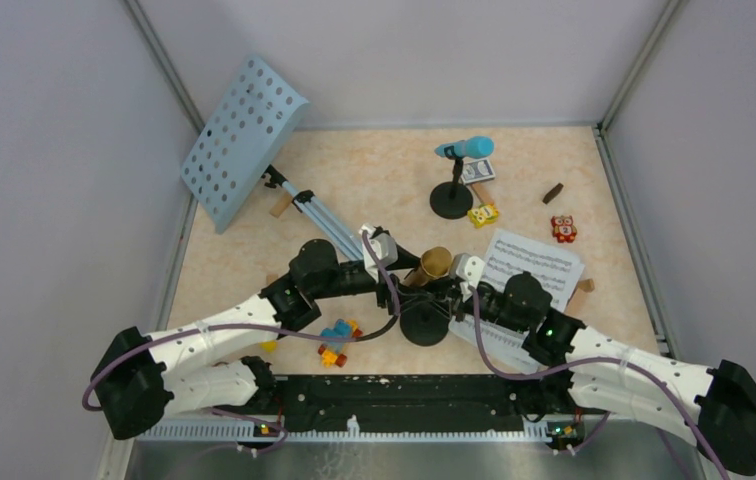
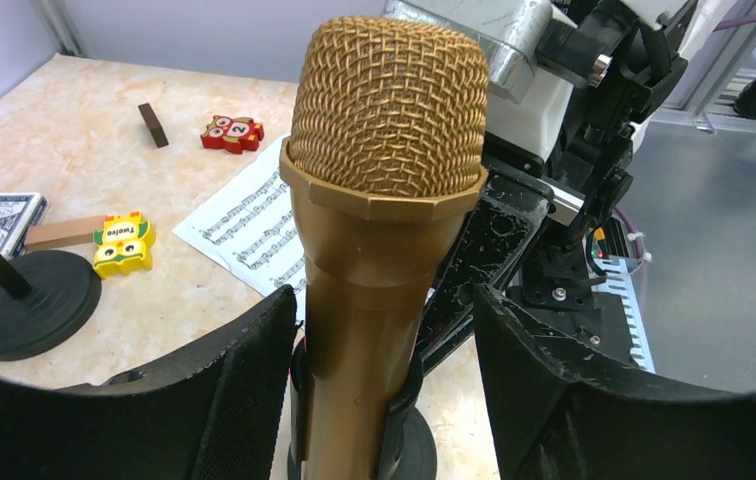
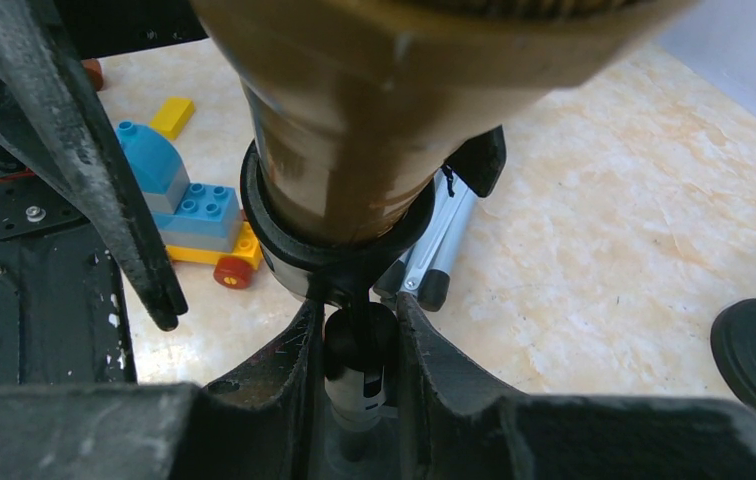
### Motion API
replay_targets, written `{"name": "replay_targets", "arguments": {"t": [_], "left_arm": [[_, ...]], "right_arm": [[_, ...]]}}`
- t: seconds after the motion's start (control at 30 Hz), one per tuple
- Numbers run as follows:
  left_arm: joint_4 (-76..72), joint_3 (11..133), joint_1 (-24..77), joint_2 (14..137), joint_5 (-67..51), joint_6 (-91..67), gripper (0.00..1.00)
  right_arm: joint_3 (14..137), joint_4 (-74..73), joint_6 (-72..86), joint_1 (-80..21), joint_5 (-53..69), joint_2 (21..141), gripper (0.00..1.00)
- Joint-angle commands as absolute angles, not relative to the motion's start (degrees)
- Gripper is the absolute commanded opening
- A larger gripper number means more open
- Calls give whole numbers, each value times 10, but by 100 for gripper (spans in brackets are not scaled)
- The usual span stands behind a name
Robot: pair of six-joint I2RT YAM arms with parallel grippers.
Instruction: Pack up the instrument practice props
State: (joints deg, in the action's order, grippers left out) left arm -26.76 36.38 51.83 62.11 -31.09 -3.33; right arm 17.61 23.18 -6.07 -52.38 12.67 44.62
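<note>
Tabletop: carrying all the props; both arms are meeting near the middle of its near edge.
Music rack: leaning at the far-left corner, well apart from either arm.
Sheet music: lying toward the right edge, just beyond the right arm.
Mic holder: standing near the middle of the near edge, carrying the gold microphone in its clip.
Long axis: the microphone is standing roughly upright, mesh head on top.
Left gripper: fingers are flanking the gold body, spread, with a gap showing on one side.
Right gripper: fingers are pinching the holder's stem just under the clip.
Coming move, as a judgement: closing the left fingers and lifting along that axis while the right is steadying the holder.
Hard to make out: the microphone's lower end is being cut off, and the holder's base is partly hidden under the wrists.
</note>
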Motion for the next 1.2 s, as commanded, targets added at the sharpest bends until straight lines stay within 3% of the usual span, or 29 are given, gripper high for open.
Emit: {"name": "replay_targets", "arguments": {"t": [0.0,0.43,0.63,0.73,0.87,1.17], "left_arm": [[-315,381,524,610,-317,-37,69],[-321,400,528,624,-324,-35,61],[-298,412,529,636,-329,-26,48],[-289,416,530,642,-337,-21,34],[-264,426,530,651,-350,-7,0],[-260,423,531,630,-342,12,0]], "right_arm": [[171,253,-67,-534,129,446,0],[170,249,-68,-537,134,450,0],[169,250,-68,-538,134,452,0],[170,250,-68,-538,132,453,0],[167,249,-68,-538,127,452,0],[155,252,-67,-539,106,456,0]]}}
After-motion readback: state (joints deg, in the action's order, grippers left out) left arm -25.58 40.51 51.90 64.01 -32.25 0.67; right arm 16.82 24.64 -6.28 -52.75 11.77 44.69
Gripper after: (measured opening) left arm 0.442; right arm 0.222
